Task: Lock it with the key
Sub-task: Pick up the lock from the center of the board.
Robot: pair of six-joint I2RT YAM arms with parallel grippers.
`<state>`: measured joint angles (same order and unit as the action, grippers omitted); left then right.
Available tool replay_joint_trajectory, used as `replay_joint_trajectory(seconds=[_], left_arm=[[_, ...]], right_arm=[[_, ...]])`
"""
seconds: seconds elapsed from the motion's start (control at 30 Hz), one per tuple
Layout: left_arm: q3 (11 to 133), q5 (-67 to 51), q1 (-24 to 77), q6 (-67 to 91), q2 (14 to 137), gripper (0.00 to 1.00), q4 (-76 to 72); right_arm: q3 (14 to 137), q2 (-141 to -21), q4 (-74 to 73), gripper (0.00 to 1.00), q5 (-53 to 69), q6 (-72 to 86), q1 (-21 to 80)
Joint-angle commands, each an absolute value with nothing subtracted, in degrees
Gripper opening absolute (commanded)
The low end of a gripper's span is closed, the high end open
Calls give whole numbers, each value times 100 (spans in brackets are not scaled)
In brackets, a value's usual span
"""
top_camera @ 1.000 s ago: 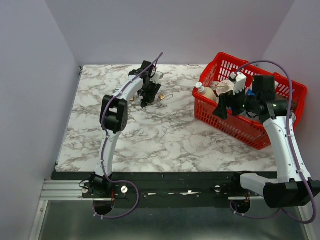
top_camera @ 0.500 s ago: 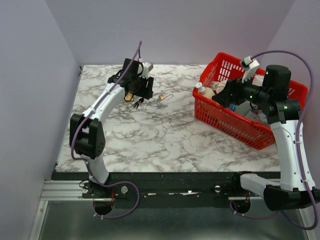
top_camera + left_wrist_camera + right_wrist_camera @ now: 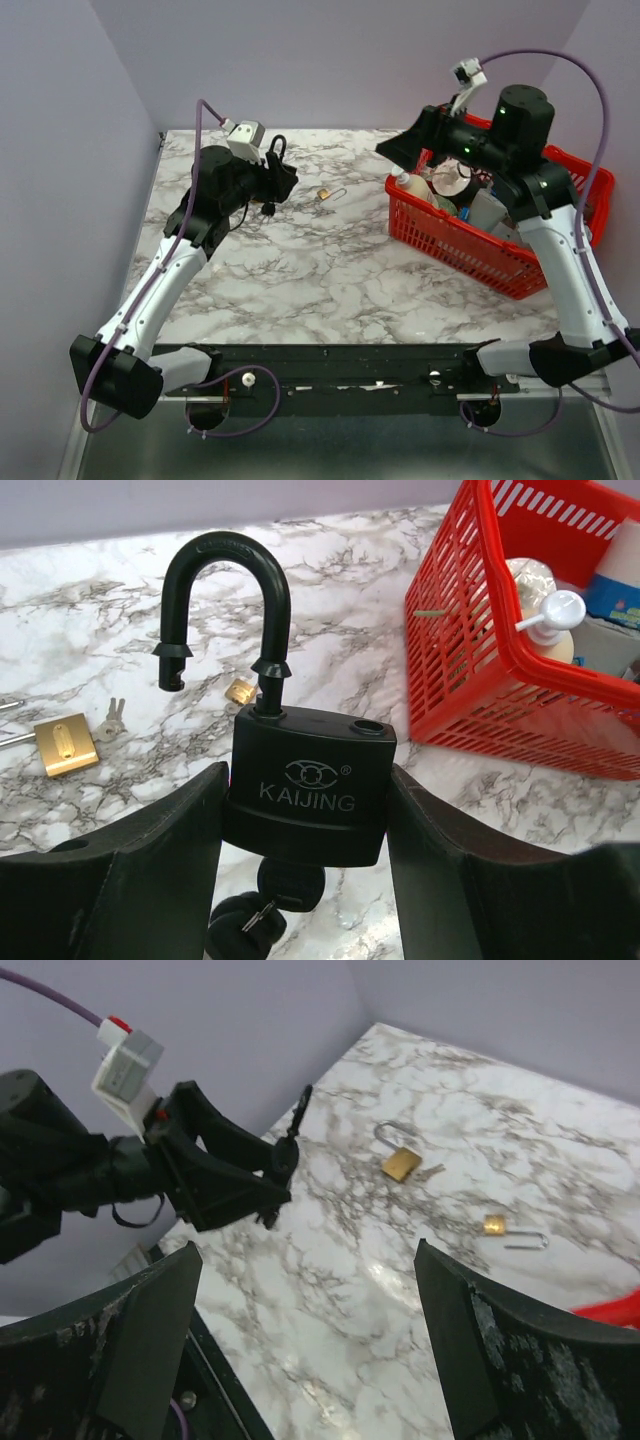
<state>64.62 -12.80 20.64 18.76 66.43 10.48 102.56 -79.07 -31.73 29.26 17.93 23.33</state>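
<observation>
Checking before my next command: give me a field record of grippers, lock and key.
left gripper: shut on black padlock, off the table
shackle: open, free end turned away from its hole
key: black head showing under the lock body
right gripper: open, empty, in the air
table: brass padlock, smaller brass padlock, red basket

White-grey marble worktop (image 3: 330, 270). Red plastic basket (image 3: 470, 250) sits on its far right part. Small brass padlock (image 3: 325, 193) lies flat near far centre, shackle pointing right. Larger brass padlock (image 3: 65, 743) lies flat further left, silver key (image 3: 113, 718) just beside it. Both padlocks well apart from basket.
</observation>
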Motion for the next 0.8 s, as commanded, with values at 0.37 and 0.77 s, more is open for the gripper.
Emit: replay_joint_trajectory(seconds=[0.37,0.77], left_arm=[[5915,-281,2452,1653,5309,7,-378],[5819,-299,2549,1565,5230,4,-554]], right_arm=[[11382,-9957,-2690,92,2197,2355,4174],[11628,-10353,-2522,85,2074,2522,4491]])
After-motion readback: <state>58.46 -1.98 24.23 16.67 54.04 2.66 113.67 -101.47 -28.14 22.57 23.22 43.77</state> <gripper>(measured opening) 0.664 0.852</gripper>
